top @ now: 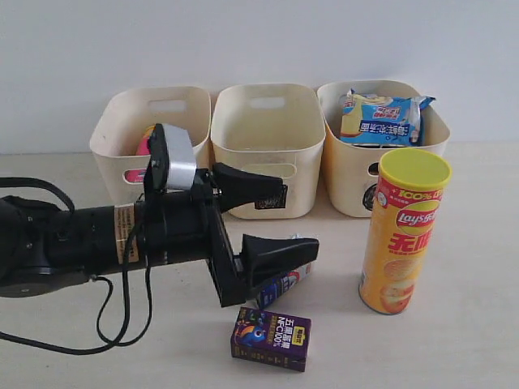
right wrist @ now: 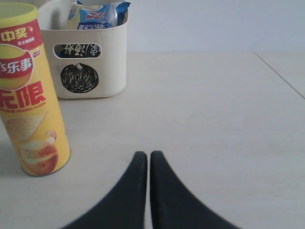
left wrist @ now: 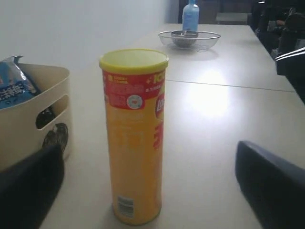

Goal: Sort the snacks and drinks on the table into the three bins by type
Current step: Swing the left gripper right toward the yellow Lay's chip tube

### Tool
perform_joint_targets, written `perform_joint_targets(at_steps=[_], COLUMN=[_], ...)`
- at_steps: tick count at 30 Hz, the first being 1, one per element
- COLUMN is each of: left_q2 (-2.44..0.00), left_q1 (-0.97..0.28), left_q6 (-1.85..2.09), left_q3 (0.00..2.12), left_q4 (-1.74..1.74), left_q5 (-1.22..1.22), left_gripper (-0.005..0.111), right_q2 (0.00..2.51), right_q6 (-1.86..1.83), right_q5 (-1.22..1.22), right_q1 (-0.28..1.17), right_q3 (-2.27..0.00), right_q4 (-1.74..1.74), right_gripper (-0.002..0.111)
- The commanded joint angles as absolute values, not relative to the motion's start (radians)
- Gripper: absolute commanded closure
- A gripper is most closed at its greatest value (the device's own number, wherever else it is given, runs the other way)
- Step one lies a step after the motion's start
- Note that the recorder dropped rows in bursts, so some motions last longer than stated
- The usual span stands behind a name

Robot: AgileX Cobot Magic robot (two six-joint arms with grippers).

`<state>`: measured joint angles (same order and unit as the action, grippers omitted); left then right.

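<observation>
Left arm [top: 73,235]: I come in from the left edge of the exterior view and lie near level, casing black, with a cable [top: 122,316] hanging in a loop beneath. A grey camera block [top: 172,158] sits on top of my wrist.

Left gripper [top: 298,219]: jaws spread wide, one finger toward the back of that view and the other toward the front.

Right gripper [right wrist: 145,157]: it shows only in its own wrist view, dark fingers [right wrist: 164,191] pressed together along their length, tips touching.

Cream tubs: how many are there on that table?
3, side by side at the back: the left tub, the middle tub, and the right tub holding a blue-white bag. None seems hidden.
</observation>
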<state>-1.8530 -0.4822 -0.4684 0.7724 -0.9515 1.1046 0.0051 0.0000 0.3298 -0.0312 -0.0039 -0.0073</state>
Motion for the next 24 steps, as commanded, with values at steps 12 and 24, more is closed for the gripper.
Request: perform_joint_targets(at_steps=[12, 24], left_q2=[-2.05, -2.165], left_q1=[-0.59, -0.606], left_q6=[-0.562, -0.686], left_q3=[0.991, 1.144], left_q4=[-0.923, -0.988], left_q5=[1.091, 1.073], left_gripper=[-0.003, -0.003], right_q2=[0.0, 0.0], right_q6=[-0.005, -0.005], right_q5=[0.322, 0.322], right_q1=[-0.029, -0.029], right_q3=[0.0, 0.0], right_q4=[-0.011, -0.011], right_gripper=[0.108, 0.108])
